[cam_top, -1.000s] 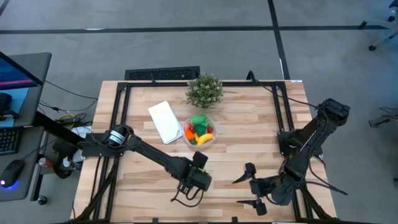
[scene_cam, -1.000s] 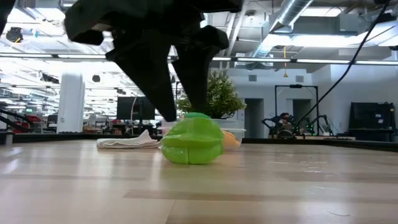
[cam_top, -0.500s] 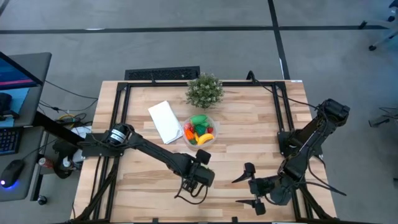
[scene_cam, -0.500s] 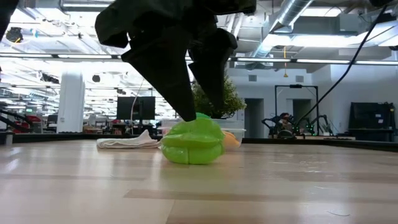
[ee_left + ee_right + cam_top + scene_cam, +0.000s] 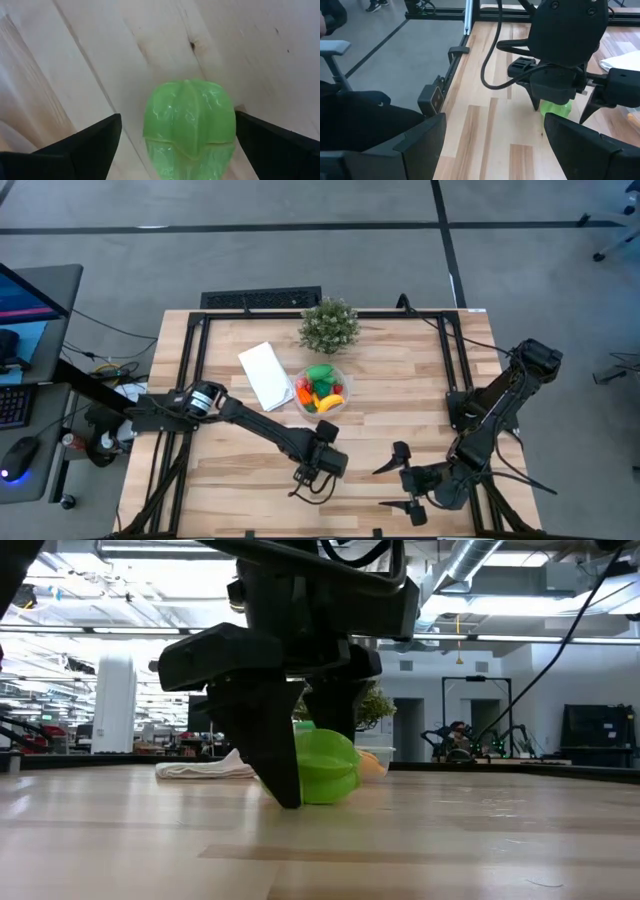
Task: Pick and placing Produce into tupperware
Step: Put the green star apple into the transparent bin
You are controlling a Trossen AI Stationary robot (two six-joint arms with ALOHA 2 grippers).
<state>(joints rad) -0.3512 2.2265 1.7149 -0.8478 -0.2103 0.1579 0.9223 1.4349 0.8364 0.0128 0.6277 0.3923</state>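
Wooden slatted table [image 5: 400, 370], viewed from above: the left gripper [image 5: 310, 481], fingers spread, straddles a lime-green ribbed toy vegetable [image 5: 189, 127] lying at about 6 o'clock from the tupperware [image 5: 320, 391], well apart from it. The piece looks light, stiff and glossy, so likely slippery; its broad flanks seem the best hold. The tupperware holds green, red, orange and yellow produce [image 5: 321, 387]; the right gripper [image 5: 402, 478] waits spread at 5 o'clock.
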